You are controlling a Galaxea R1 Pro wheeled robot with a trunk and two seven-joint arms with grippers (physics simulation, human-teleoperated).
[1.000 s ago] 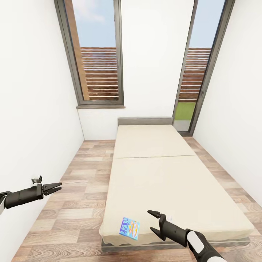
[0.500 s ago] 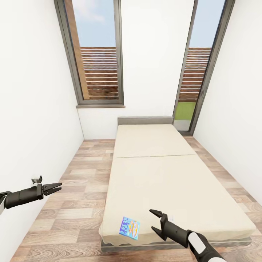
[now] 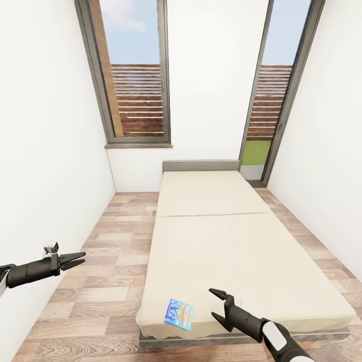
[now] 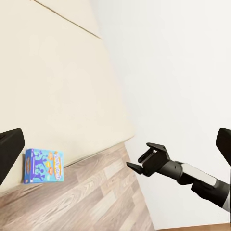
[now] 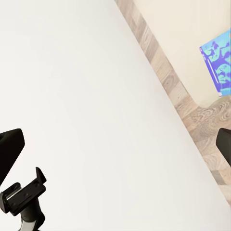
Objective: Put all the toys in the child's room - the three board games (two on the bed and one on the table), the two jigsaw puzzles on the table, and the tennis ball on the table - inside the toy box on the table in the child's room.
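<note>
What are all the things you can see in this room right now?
Board game: one, small blue box, lying flat on the near corner of the bed.
Bed: one, beige mattress on a grey frame with a low grey headboard, running away from the robot toward the far wall.
Windows: two, tall with dark frames, in the far wall; a brown slatted fence and blue sky show outside.
Floor: one, wood planks, on both sides of the bed.
Walls: white, all around.
Left gripper: one, black, over the floor left of the bed, holding nothing.
Right gripper: one, black, open, over the near end of the bed, just right of the board game, not touching it.
</note>
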